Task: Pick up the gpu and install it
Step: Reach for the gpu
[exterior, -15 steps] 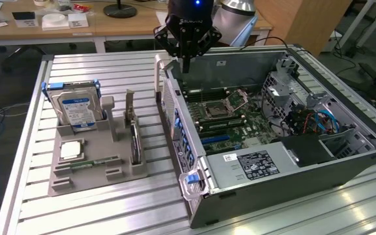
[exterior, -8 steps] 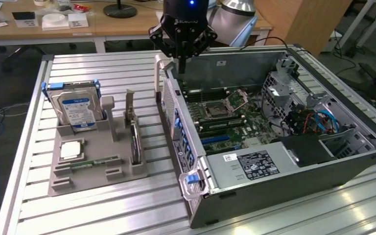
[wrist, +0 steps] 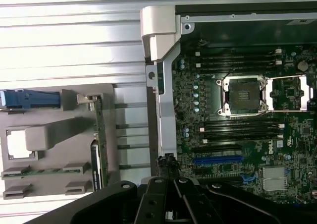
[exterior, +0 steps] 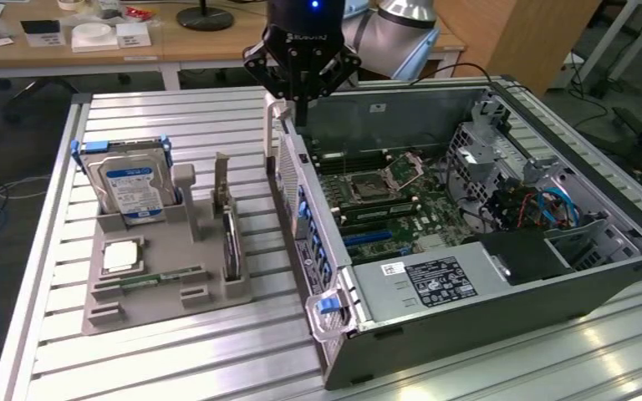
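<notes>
Task not begun. The gpu (exterior: 230, 238), a thin dark card with a silver bracket, stands on edge in the grey plastic holder (exterior: 131, 311) on the slatted aluminium counter (exterior: 176, 117). The black hand (exterior: 298, 98) hovers over the rear wall of the open grey computer case (exterior: 588, 288), well apart from the card. It has no hold of the card; it is shut on nothing.

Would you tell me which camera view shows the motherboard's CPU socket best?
The wrist view: it looks straight down on the CPU socket, square frame fully visible. The exterior view shows the socket at a slant, inside the case.

The gpu (wrist: 101, 135) stands edge-on in its holder (wrist: 54, 130) — beside the case (wrist: 158, 30).
</notes>
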{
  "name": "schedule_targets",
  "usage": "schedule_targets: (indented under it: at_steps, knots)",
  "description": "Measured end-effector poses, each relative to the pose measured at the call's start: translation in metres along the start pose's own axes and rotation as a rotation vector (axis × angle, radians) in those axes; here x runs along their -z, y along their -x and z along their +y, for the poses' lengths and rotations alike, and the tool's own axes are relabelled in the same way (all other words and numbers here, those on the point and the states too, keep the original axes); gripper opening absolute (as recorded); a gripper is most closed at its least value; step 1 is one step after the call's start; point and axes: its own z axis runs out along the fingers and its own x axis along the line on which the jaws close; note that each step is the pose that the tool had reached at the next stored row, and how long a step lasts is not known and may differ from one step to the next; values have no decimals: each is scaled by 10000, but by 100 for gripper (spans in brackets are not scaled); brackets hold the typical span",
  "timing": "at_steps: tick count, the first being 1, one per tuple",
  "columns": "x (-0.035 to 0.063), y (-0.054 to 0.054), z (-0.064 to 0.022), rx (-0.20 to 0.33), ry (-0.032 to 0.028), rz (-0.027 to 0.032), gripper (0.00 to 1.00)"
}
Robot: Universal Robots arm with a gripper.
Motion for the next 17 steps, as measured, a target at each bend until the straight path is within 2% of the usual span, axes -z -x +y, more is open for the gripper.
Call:
schedule_targets:
  at_steps: [17]
  knots:
    - [6, -303, -23, 1, -1, 1, 11]
